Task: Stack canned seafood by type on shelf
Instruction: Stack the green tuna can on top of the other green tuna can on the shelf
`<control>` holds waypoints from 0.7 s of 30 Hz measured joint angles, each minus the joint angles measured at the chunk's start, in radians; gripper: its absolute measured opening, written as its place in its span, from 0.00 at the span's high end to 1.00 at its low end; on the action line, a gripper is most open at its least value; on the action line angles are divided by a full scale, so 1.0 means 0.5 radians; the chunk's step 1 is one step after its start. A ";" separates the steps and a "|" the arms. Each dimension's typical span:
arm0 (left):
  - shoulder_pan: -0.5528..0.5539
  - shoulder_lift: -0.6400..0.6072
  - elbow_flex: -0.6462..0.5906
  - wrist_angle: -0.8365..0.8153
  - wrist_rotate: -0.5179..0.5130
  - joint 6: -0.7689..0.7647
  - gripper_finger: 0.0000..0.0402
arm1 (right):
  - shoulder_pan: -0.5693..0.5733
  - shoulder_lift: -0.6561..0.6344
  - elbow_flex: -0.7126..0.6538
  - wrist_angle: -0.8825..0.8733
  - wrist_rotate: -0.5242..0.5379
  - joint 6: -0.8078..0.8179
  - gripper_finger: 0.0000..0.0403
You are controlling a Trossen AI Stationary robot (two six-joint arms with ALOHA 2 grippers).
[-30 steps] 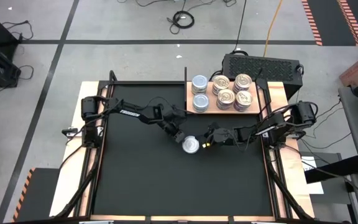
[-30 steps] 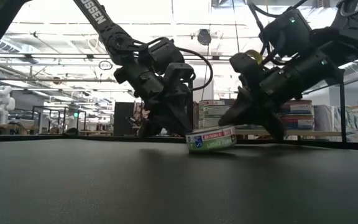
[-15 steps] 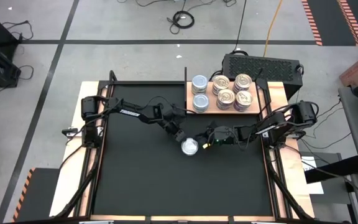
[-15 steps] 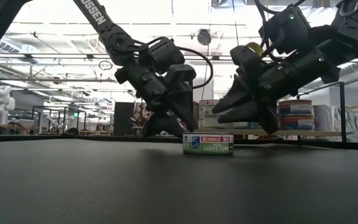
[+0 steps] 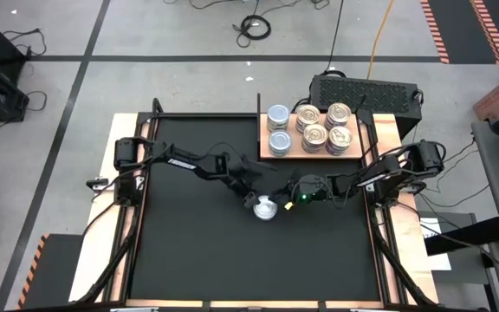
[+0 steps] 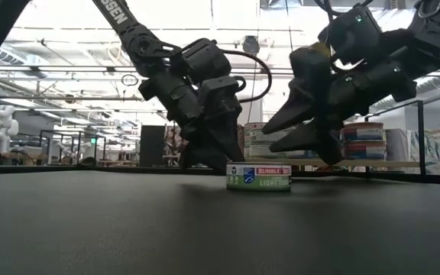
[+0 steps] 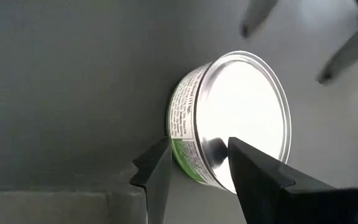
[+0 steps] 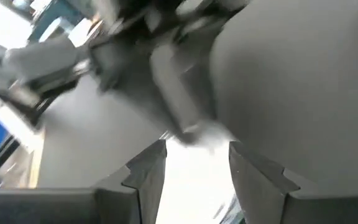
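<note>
Tin: you've got a round flat silver-top tuna tin upright on the black mat, well short of the light wood shelf board.
L gripper: fingers spread, straddling tin's rim.
R gripper: fingers apart, just beside tin, holding nothing.
Shelf: 2 silver-top tins, 4 gold-top tins on it.

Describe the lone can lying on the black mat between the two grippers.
The can is a small, flat, round metal tin with a plain silvery top and a green-and-white paper label reading "Bumble Bee" and "Light Tuna". It sits upright on the black mat, away from the shelf. The left gripper straddles its rim; the right gripper hangs open above it.
</note>
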 joint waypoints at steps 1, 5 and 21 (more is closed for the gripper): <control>-0.004 0.000 0.000 0.000 -0.007 0.020 0.61 | 0.006 0.000 0.000 -0.007 -0.086 0.006 0.58; -0.008 -0.001 0.000 -0.009 -0.010 0.033 0.61 | 0.081 0.000 -0.001 -0.170 -0.375 -0.060 0.58; -0.001 -0.004 0.004 -0.055 0.061 0.063 0.76 | 0.298 0.081 -0.001 -0.204 -0.258 -0.230 0.81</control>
